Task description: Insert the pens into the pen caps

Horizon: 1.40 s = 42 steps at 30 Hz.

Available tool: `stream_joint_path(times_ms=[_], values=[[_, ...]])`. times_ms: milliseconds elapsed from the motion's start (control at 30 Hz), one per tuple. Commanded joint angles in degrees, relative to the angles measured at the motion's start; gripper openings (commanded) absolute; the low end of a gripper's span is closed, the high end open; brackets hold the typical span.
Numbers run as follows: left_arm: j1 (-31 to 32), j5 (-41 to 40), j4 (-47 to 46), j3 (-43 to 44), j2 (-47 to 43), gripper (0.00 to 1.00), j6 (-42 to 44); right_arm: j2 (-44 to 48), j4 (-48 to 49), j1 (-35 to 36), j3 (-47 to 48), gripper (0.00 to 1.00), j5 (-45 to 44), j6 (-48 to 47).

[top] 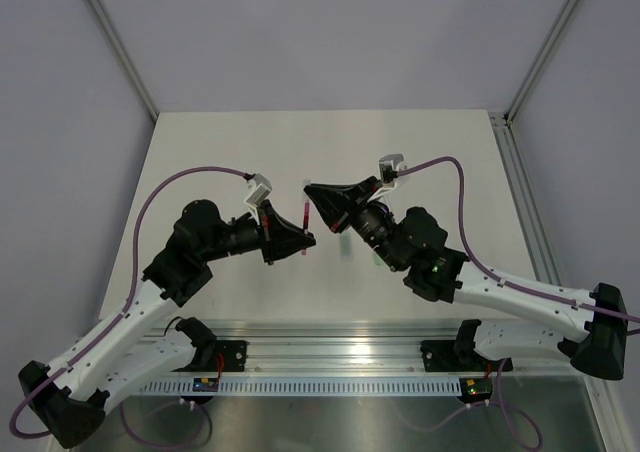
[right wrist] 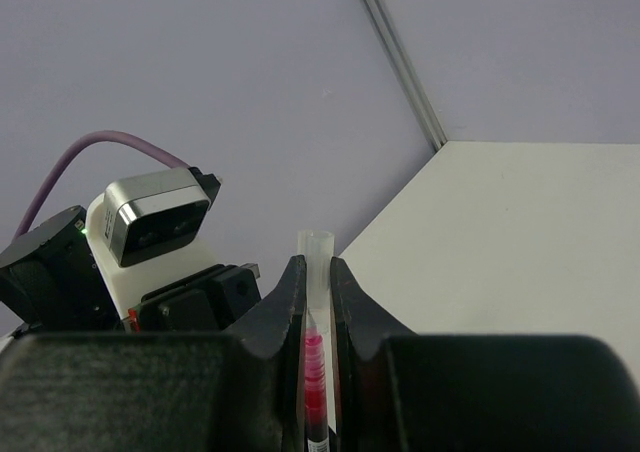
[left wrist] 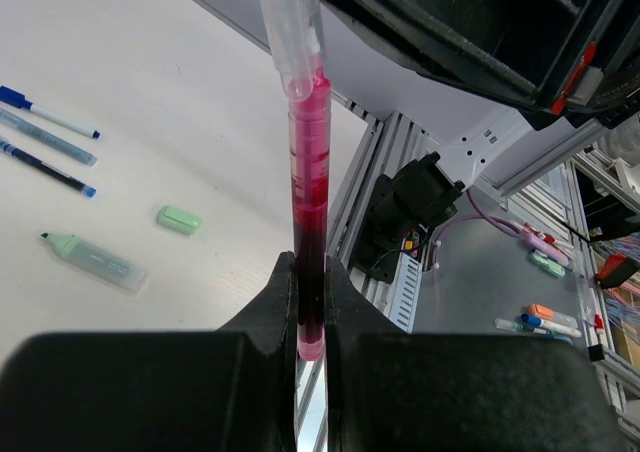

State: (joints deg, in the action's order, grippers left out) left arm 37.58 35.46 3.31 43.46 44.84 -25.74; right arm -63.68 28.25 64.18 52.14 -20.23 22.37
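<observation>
My left gripper point(left wrist: 311, 268) is shut on the lower end of a red pen point(left wrist: 309, 172) and holds it upright above the table. A whitish translucent pen cap point(left wrist: 291, 27) sits over the pen's top end. My right gripper point(right wrist: 316, 268) is shut on this cap point(right wrist: 316, 242), and the red pen point(right wrist: 315, 372) shows between its fingers. In the top view the two grippers, left point(top: 296, 240) and right point(top: 312, 192), meet over the middle of the table with the pen point(top: 303, 217) between them.
On the table in the left wrist view lie three thin blue pens point(left wrist: 50, 137), a loose light green cap point(left wrist: 180, 219) and a green-tipped marker point(left wrist: 95, 262). The aluminium rail point(top: 330, 357) runs along the near edge. More pens point(left wrist: 545, 317) lie on a surface beyond the rail.
</observation>
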Motion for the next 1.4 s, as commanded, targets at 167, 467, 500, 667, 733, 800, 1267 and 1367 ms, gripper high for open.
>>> stream_joint_path(times_ms=[167,467,500,667,733,800,1267,1367], values=[[0.2,-2.5,-3.5,0.0,-1.8,0.0,0.9,1.6,2.8,0.4,-2.8,0.0,0.3,1.7],[0.2,-2.9,-3.5,-0.1,-2.4,0.0,0.7,0.1,8.0,1.3,-8.9,0.0,3.8,2.8],[0.2,-2.9,-3.5,-0.1,-2.5,0.0,0.7,0.0,8.6,1.8,-9.2,0.0,4.2,2.7],[-0.4,-2.4,-4.3,0.5,-2.6,0.0,0.3,-0.9,10.8,3.1,-11.4,0.0,4.8,1.4],[-0.6,-2.4,-4.6,0.2,-3.0,0.0,-0.1,-0.8,11.6,3.8,-11.8,0.0,4.9,0.7],[-0.7,-2.2,-5.3,0.0,-3.0,0.0,-0.8,-0.5,11.7,4.0,-12.1,0.0,4.8,-0.3],[-0.6,-5.3,-6.0,1.9,-5.2,0.0,-5.3,3.5,4.5,6.0,-7.2,0.0,4.5,-2.9],[-0.5,-4.8,-5.9,2.9,-5.0,0.0,-5.5,3.8,0.5,6.9,-5.2,0.0,4.5,-4.3]])
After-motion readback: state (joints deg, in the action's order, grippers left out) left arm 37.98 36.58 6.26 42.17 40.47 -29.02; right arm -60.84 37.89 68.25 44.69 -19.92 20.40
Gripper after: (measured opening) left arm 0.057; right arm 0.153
